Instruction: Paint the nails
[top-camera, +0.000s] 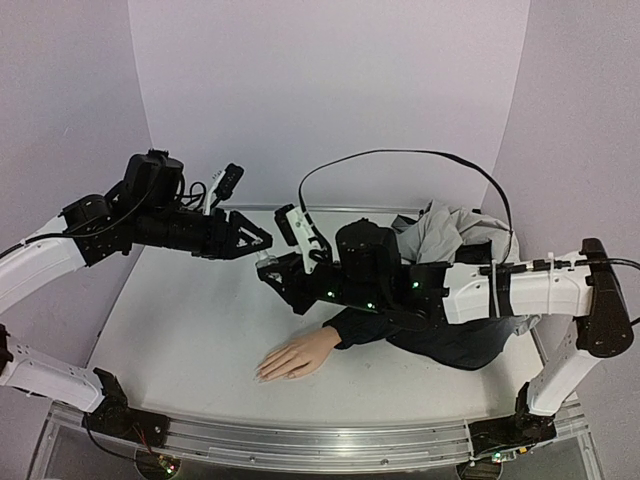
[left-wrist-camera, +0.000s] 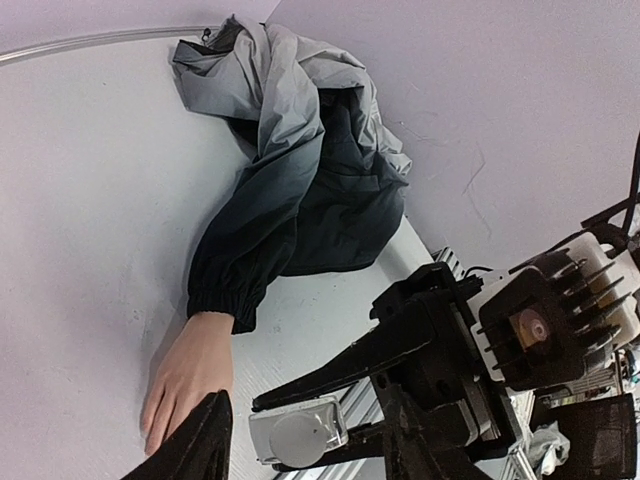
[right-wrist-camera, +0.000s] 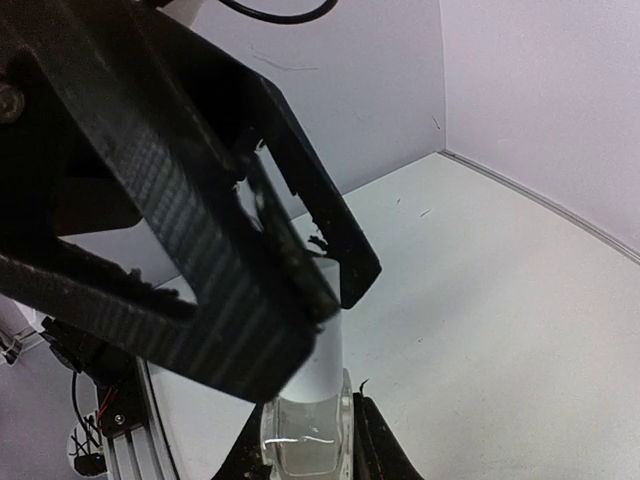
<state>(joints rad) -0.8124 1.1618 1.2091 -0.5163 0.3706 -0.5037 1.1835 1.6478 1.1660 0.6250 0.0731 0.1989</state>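
Above table (top-camera: 200, 350): right tool (right-wrist-camera: 310, 455) clamped on clear bottle (left-wrist-camera: 298, 436); left tool (top-camera: 258, 240) over it, gap unclear.

Light was soft, even and slightly cool—the walls (top-camera: 330, 90) took a lilac tint and the desk (top-camera: 200, 340) read near white. Shadows were faint, smudged under the mannequin hand (top-camera: 298, 355) and beneath the arms (top-camera: 520, 290). The overhead view bowed a little at its edges. In the right wrist view the black fingers (right-wrist-camera: 200, 260) nearest the lens were dark and blurred—a small glint sat on the bottle (right-wrist-camera: 305, 440).
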